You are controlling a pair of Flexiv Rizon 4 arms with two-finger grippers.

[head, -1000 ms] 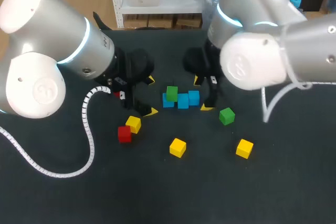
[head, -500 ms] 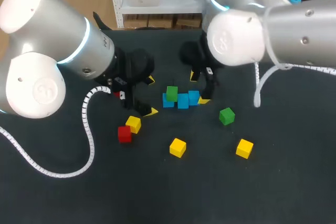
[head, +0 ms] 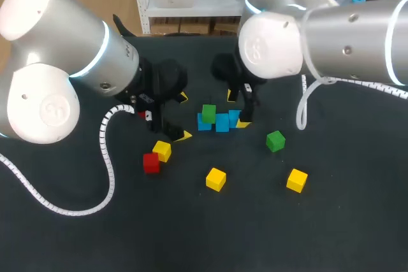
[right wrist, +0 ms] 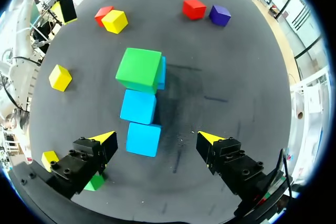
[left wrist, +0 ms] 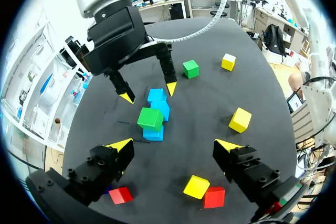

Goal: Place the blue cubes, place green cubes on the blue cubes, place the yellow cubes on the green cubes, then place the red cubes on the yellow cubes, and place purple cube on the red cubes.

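The left gripper (head: 184,117) hangs spread and empty at 9 o'clock of the blue cubes (head: 222,123), three of them in a close row. A green cube (head: 208,113) already sits on the row's left end block. The right gripper (head: 236,109), spread too and holding nothing, is over the row's right end, with one tip just beside the end block. The loose green (head: 275,140) lies at 4 o'clock of the row, apart from it. So the blue layer looks laid and the green layer is the step in hand, one piece up and one on the table. The next move, as I judge it, is for the right gripper to close on the blue cube at the row's right end from two sides and adjust it, leaving the loose green where it is. The yellow cubes (head: 216,178) wait from 7 to 5 o'clock of the row. The leftmost of them touches a red cube (head: 151,163), and none has been stacked. The head view gives the whole layout, but the left arm covers the ground behind it. Only the right wrist view shows the purple cube (right wrist: 219,15) whole, with a second red (right wrist: 193,8) just beside it, past the green cube at about 1 o'clock of it. That view half hides the loose green behind its own finger. The left wrist view shows best how the right gripper's jaws stand apart over the far end of the row.
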